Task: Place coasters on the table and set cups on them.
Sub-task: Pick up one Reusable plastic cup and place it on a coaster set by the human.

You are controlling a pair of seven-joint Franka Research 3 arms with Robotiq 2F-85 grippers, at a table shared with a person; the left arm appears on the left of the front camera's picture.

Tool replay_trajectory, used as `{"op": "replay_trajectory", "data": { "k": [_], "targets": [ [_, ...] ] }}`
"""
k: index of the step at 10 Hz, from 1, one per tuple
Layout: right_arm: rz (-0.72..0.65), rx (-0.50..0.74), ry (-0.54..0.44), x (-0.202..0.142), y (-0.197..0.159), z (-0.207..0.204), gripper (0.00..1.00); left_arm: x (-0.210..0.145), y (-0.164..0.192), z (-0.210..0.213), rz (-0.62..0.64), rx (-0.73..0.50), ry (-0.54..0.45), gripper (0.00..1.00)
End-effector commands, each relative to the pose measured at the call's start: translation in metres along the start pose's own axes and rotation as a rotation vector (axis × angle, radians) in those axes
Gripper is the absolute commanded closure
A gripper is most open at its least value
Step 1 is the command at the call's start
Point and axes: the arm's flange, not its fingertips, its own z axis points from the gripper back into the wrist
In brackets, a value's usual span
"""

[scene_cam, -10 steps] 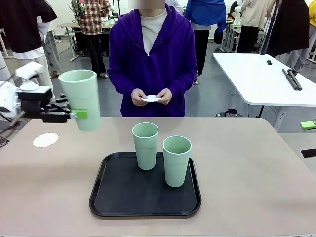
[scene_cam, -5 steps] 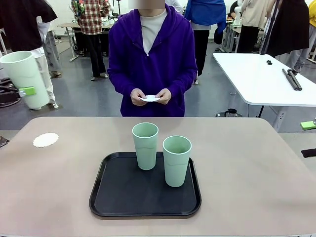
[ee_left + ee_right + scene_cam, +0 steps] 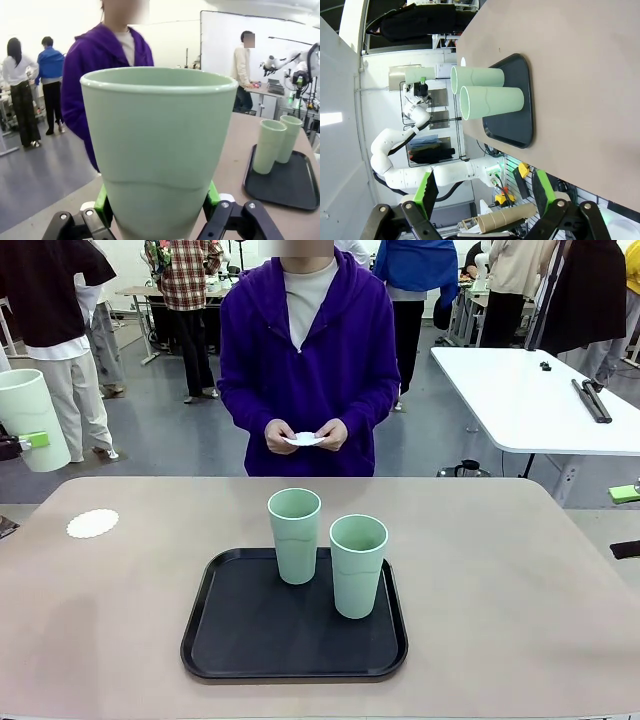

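**Jaws clamped on one cup, out past the table's left edge**

Left gripper [image 3: 157,202] has its jaws closed around the lower body of a mint-green cup [image 3: 24,418], a green pad pressing on each side. The cup hangs roughly upright in the air, beyond the left end of the table [image 3: 500,570] and well above its surface. Right gripper [image 3: 484,192] has its jaws spread wide with nothing between them, and it is well away from the work.

One coaster [image 3: 92,523] lies flat and bare near the table's far left corner. Two other cups [image 3: 294,535] stand on the black tray [image 3: 250,640] in the middle. The person's hands [image 3: 281,436] hold a second coaster [image 3: 305,440] over the far edge.

The likely job is to set the held cup on the bare coaster, and the paper disc looks like the weak point. It is light and loose, so a cup base that arrives off-centre or slides sideways on contact could push or crumple it. The cup would then end up half on bare table.

The hold carries a risk too. The pads sit low on a smooth, tapered wall, so a quick swing could tip the tall cup in the jaws. If the jaws let go before the base is fully down, the cup could rock or topple.
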Motion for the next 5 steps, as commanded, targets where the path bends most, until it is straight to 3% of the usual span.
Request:
{"op": "replay_trajectory", "data": {
  "k": [1, 5],
  "targets": [
    [-0.001, 0.018, -0.003, 0.002, 0.002, 0.000, 0.00, -0.002, 0.007, -0.013, 0.001, 0.035, 0.007, 0.15],
    [-0.001, 0.018, -0.003, 0.002, 0.002, 0.000, 0.00, -0.008, 0.004, -0.002, 0.012, 0.016, 0.014, 0.15]
  ]
}}
